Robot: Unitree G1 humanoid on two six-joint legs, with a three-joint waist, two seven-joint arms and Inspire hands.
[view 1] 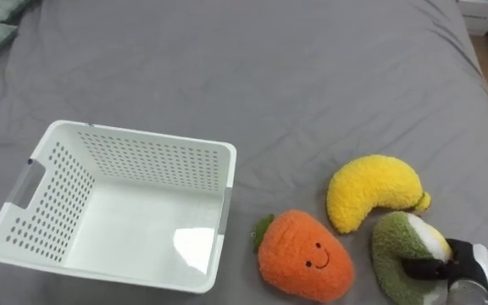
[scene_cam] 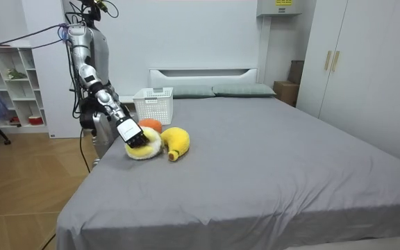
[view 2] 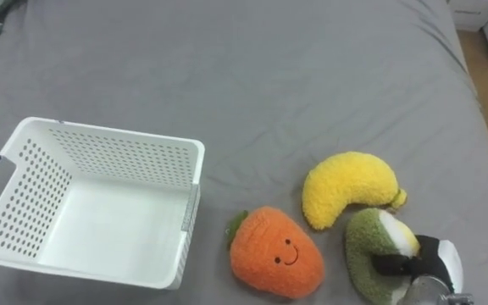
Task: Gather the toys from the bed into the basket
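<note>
My right hand [view 1: 471, 269] curls its fingers [view 1: 422, 268] round the green-and-white plush toy [view 1: 390, 254] on the grey bed [view 1: 295, 76], beside a yellow plush banana [view 1: 371, 191] and an orange plush carrot [view 1: 305, 258], likely bound for the white perforated plastic basket [view 1: 142, 135].

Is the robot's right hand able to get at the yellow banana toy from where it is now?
Probably yes. The right hand rests on the green toy, and the banana toy lies just beyond that, uncovered, with nothing in between.
</note>
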